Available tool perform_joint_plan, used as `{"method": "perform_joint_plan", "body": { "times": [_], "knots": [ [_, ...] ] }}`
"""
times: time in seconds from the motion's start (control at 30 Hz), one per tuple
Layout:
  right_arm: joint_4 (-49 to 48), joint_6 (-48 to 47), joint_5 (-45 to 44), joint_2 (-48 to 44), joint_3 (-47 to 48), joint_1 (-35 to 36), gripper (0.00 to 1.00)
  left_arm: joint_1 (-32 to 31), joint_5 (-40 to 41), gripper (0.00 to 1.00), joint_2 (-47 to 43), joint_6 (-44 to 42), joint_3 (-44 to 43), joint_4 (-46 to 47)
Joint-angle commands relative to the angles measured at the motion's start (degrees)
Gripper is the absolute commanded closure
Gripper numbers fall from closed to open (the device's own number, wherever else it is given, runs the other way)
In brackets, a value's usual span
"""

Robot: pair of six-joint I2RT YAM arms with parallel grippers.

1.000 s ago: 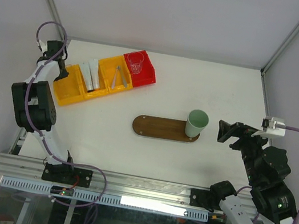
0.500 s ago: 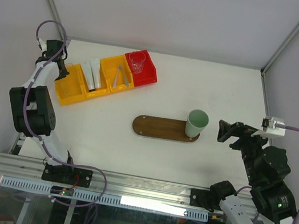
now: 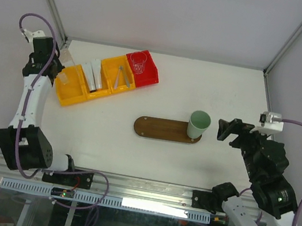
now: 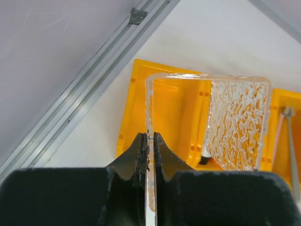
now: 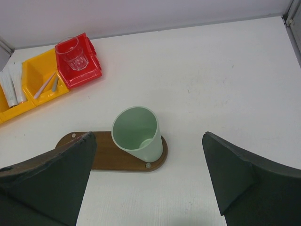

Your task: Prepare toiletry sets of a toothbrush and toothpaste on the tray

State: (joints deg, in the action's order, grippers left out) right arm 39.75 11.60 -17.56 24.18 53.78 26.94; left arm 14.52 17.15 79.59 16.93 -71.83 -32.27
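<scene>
Your left gripper (image 4: 149,141) is pinched tight on the thin edge of a textured clear rectangular plastic piece, one finger on each side. It holds the piece in the air over the leftmost yellow bin (image 3: 69,88), close to the far left corner of the counter (image 3: 202,87). Your right gripper (image 3: 221,131) is spread wide with nothing between its fingers. It hangs toward the right edge of the counter, just beside the mint-green cup (image 3: 199,123) and apart from it. In the right wrist view that cup sits framed between the two fingers. The tray (image 3: 162,130) lies about mid-counter, a little toward the near edge, with its long side running along that edge. The mint-green cup stands upright on the tray's right end and is the only thing the tray carries. The toiletry sets are in the row of bins that runs at an angle near the far left corner. The pale tubes (image 3: 92,74) lie in the middle yellow bin (image 3: 93,92), and the thin sticks (image 3: 122,76) lie in the yellow bin (image 3: 113,71) next to it. At the right end of that row, toward the far edge, a clear glass (image 3: 137,62) stands upright in the red bin (image 3: 148,76).
</scene>
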Motion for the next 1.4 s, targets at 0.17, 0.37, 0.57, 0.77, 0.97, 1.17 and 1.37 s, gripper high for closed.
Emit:
{"method": "perform_joint_plan", "body": {
  "times": [0.17, 0.37, 0.57, 0.77, 0.97, 1.17, 1.37],
  "knots": [
    [1.1, 1.4, 7.1, 9.0, 8.6, 0.4, 0.0, -19.6, 2.5, 1.0, -13.3, 4.1, -0.3, -5.0],
    [-1.0, 8.8, 23.3, 17.7, 14.2, 0.3, 0.0, -36.2, 9.3, 1.0, -16.1, 9.1, -1.4, -8.8],
    [-9.7, 20.2, 35.1, 27.0, 14.8, 1.2, 0.03, -56.7, 22.5, 1.0, -12.4, 15.1, -4.1, -12.3],
    [-8.5, 22.8, 26.2, 37.0, 20.0, 8.6, 0.08, -70.5, 34.2, 1.0, -3.9, 20.0, -9.3, -16.4],
    [-3.3, 23.1, 12.1, 47.0, 26.0, 15.9, 0.18, -75.9, 40.4, 1.0, 1.8, 22.7, -14.2, -20.3],
    [-5.7, 24.8, 8.2, 51.5, 25.4, 16.0, 0.42, -77.0, 41.1, 1.0, 4.5, 24.8, -15.2, -21.7],
    [-6.5, 25.4, 7.5, 57.1, 27.8, 19.1, 0.51, -77.0, 40.8, 1.0, 5.1, 25.1, -15.5, -21.7]
  ]
}}
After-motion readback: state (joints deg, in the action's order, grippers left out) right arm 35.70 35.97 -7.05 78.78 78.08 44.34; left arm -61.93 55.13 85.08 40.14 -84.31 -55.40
